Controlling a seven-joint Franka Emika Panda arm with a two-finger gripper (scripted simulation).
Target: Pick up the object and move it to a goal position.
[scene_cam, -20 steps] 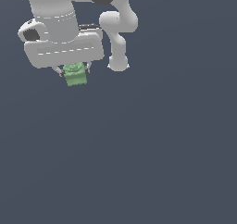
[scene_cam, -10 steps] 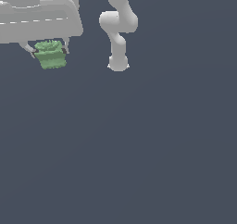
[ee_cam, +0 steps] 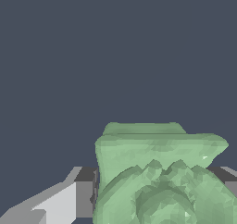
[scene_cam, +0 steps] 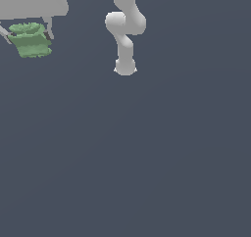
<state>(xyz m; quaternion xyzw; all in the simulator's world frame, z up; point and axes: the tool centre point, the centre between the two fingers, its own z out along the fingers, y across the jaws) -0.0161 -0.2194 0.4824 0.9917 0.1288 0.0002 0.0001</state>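
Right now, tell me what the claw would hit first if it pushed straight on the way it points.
Nothing but the bare dark floor, it seems. The claw is shut on the green lump, so the lump would probably touch first. Depth is unclear.

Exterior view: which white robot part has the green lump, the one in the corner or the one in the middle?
The corner one: the gripper is clamped on the green lump. The arm base in the middle holds nothing.
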